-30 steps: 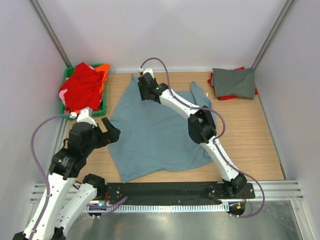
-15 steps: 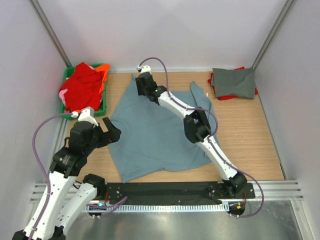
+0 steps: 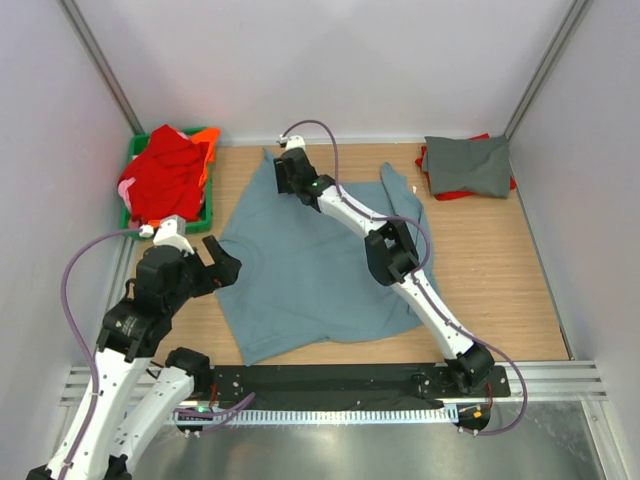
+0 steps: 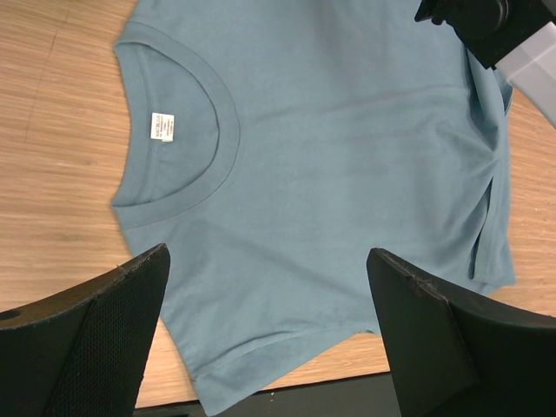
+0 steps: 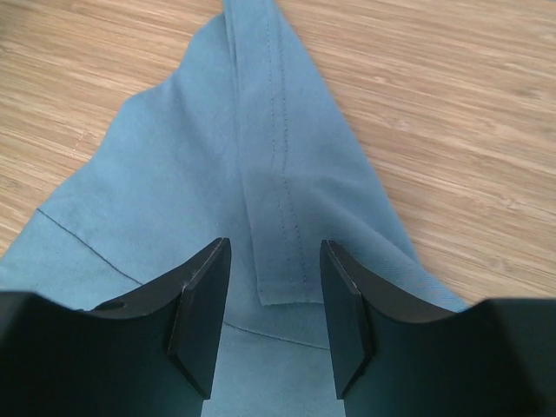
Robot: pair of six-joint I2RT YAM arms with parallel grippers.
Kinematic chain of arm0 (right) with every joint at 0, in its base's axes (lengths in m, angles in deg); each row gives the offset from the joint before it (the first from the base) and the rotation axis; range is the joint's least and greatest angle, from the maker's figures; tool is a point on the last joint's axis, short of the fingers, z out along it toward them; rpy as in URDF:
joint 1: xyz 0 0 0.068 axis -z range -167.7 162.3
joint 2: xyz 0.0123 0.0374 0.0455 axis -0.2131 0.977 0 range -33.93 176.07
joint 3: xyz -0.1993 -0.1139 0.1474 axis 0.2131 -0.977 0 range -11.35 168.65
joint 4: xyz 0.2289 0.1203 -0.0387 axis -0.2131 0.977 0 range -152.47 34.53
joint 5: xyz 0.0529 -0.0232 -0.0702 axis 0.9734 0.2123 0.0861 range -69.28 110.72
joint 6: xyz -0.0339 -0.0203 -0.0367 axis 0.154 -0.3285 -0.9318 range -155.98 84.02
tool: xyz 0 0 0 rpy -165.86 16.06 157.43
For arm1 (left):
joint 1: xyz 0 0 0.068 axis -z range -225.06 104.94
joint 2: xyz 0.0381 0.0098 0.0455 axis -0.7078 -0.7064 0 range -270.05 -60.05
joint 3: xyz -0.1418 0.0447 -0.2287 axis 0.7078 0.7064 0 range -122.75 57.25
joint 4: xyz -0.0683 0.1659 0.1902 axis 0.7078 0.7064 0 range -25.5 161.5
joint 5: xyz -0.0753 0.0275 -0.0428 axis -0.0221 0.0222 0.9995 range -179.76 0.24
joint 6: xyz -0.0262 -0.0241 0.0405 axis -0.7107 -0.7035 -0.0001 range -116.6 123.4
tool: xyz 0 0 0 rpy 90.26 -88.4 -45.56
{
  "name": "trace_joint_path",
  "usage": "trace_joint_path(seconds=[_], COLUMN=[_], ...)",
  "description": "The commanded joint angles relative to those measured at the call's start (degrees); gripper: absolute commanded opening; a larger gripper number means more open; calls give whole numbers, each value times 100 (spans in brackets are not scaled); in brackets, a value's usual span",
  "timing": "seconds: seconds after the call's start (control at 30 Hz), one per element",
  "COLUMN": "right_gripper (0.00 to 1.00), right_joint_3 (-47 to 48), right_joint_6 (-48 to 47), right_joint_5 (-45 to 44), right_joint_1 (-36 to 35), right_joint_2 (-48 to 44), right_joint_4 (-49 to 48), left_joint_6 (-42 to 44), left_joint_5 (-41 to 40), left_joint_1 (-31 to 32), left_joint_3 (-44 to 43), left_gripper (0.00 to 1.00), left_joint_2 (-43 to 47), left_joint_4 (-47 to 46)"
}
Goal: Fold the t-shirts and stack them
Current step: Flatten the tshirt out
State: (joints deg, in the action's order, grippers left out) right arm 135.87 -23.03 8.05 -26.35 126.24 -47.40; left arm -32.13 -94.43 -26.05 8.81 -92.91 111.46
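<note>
A dusty blue-grey t-shirt (image 3: 318, 262) lies spread flat on the wooden table, its collar (image 4: 184, 148) and white label toward my left arm. My right gripper (image 3: 284, 158) reaches across to the shirt's far left corner. It is open, with its fingers (image 5: 205, 314) astride a folded sleeve hem (image 5: 276, 208), and no cloth is pinched. My left gripper (image 3: 212, 262) hovers wide open over the shirt's collar side (image 4: 268, 254), holding nothing. A darker grey t-shirt (image 3: 467, 165) lies folded at the far right on a red one. Red and orange t-shirts (image 3: 165, 178) are heaped at the far left.
A green crate (image 3: 205, 218) holds the red and orange heap by the left wall. White walls close in the table on three sides. A black rail (image 3: 330, 380) runs along the near edge by the arm bases. Bare wood (image 3: 500, 270) shows right of the shirt.
My right gripper has slid a little left along the shirt's far edge toward the sleeve corner, and its jaws have narrowed slightly. The left arm has barely moved.
</note>
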Motion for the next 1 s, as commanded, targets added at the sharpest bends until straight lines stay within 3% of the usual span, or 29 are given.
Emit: trace_joint_path(seconds=[0.0, 0.27, 0.6, 0.83, 0.97], right_gripper=[51, 50, 41, 13, 2], right_joint_3=[211, 44, -141, -272, -351], right_joint_6=[85, -170, -320, -346, -355], right_joint_5=[71, -201, -430, -447, -473], right_joint_1=[-54, -90, -98, -98, -98], right_joint_2=[5, -92, -162, -294, -373], right_joint_4=[-119, 119, 295, 128, 14], left_joint_6=[37, 37, 55, 55, 55], left_joint_5=[71, 36, 10, 10, 1], left_joint_1=[7, 7, 7, 7, 7], left_joint_3=[11, 11, 2, 2, 2], left_gripper=[95, 96, 95, 95, 95], left_joint_2=[52, 78, 61, 69, 61], left_joint_4=[-214, -214, -214, -214, -214])
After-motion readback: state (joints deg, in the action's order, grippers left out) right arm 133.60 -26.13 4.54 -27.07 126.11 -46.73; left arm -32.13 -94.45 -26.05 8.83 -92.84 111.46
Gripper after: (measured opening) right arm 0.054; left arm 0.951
